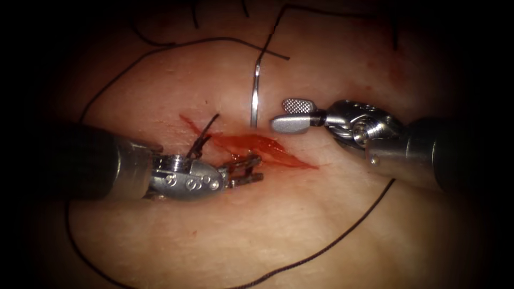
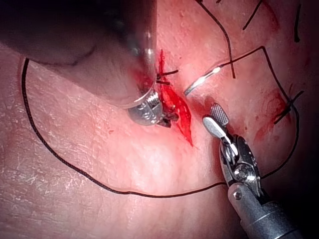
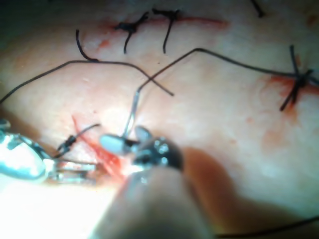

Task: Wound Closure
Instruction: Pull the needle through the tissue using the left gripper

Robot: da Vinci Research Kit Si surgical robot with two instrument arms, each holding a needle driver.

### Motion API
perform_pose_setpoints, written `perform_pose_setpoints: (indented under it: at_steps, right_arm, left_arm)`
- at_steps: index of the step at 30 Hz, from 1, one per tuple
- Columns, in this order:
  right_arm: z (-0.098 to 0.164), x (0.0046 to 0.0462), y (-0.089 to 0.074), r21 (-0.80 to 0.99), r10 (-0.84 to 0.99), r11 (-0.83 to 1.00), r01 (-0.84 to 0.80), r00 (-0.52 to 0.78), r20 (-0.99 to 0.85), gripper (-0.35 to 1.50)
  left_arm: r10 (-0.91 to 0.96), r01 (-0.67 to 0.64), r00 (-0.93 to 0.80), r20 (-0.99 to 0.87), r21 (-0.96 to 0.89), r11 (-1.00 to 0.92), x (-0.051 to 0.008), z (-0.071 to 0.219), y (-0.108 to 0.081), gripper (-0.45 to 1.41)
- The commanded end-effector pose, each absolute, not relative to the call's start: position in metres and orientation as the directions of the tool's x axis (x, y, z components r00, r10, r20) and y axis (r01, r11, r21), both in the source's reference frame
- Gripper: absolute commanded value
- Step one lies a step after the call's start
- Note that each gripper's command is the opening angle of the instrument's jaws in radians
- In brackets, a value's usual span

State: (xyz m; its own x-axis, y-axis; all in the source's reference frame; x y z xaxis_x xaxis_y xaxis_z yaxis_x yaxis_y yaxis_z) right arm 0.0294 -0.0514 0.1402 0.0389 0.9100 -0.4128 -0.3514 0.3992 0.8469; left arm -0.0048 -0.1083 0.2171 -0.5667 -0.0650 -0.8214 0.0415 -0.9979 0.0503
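Standing proud of the tissue (image 1: pixel 300 235), the needle (image 1: pixel 255 101) has its lower end buried at the far lip of the cut (image 1: pixel 257 147), upper part free and upright-ish, swaged end trailing thread (image 1: pixel 342 238) that loops wide round the field.

R tool (image 1: pixel 289 115): fingers apart, holding nothing, just R of the needle shaft, near it but not touching. Seen same in the L wrist view, R tool (image 2: pixel 215 119) beside needle (image 2: pixel 202 79).

L tool (image 1: pixel 247 171): fingers down in the cut at its L-centre, red fluid around them. Look parted a little, gripping nothing I can make out; can't be sure if a lip of tissue is pinched. A tied stitch w/ short cut ends (image 1: pixel 206 131) sits just L of it.

Judgement, step in hand = grasp of needle by L tool:
- take the needle at the cut, not at the thread join
- fingers square across the shaft, so it won't spin
- follow the curve when pulling it through; straight pull would tear the far lip
- move L tool away from the cut to pull the needle through
- watch the thread loop under R shaft, snag risk

Older stitches (image 3: pixel 149 20) lie well apart, far side.
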Motion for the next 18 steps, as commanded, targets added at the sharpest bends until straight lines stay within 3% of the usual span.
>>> perform_pose_setpoints:
  at_steps: [1, 7, 13, 18]
  right_arm:
    - [0.1407, 0.0299, -0.0515, 0.847, 0.910, 0.399, -0.350, 0.039, -0.413, 1.28]
    - [0.1406, 0.0295, -0.0517, 0.847, 0.910, 0.400, -0.350, 0.040, -0.413, 1.28]
    - [0.1405, 0.0293, -0.0518, 0.848, 0.910, 0.400, -0.348, 0.041, -0.413, 1.30]
    - [0.1404, 0.0293, -0.0519, 0.848, 0.910, 0.400, -0.347, 0.041, -0.413, 1.30]
  left_arm:
    - [-0.069, 0.055, -0.566, -0.821, 0.046, -0.997, -0.0053, 0.2174, -0.1091, -0.45]
    - [0.020, 0.123, -0.517, -0.856, -0.098, -0.988, -0.0054, 0.2152, -0.1094, -0.45]
    - [0.240, 0.264, -0.426, -0.872, -0.374, -0.889, -0.0054, 0.2106, -0.1114, -0.45]
    - [0.305, 0.334, -0.406, -0.862, -0.450, -0.828, -0.0044, 0.2075, -0.1108, -0.45]
